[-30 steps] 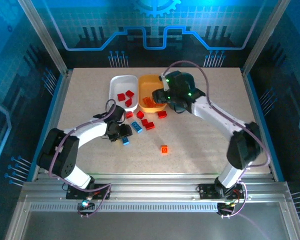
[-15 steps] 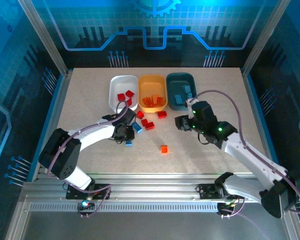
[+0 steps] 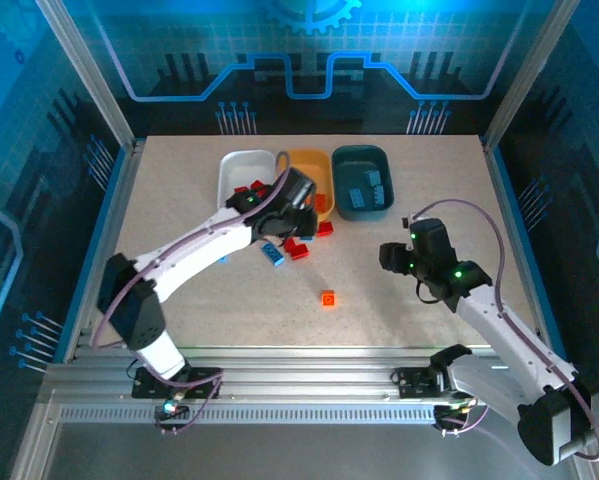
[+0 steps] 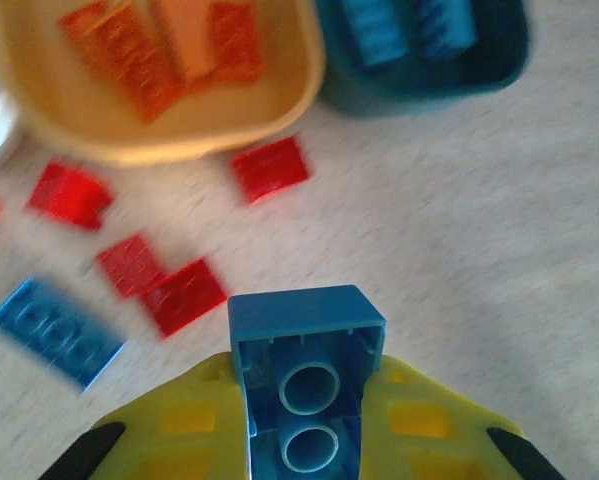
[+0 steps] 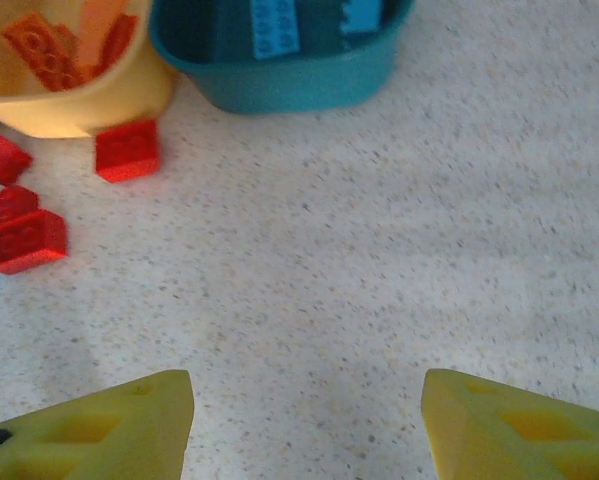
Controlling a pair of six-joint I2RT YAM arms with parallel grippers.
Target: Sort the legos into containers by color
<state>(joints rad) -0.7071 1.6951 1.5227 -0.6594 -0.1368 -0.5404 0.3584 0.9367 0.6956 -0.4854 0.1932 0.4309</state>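
Pinching blue brick (image 4: 304,385), left pincer (image 4: 304,430) by orange-yellow tray (image 4: 179,150); right pincer (image 5: 307,420) spread over open tabletop (image 5: 379,250).

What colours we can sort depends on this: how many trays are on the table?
3, in a row at the far side of the table: white tray left, orange-yellow tray middle, dark teal tray right. None seems hidden.

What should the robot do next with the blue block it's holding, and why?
Probably carry it over the teal tray and let go there. The left fingers are shut on the blue brick, and that tray holds other blue bricks, while the yellow tray has orange ones.
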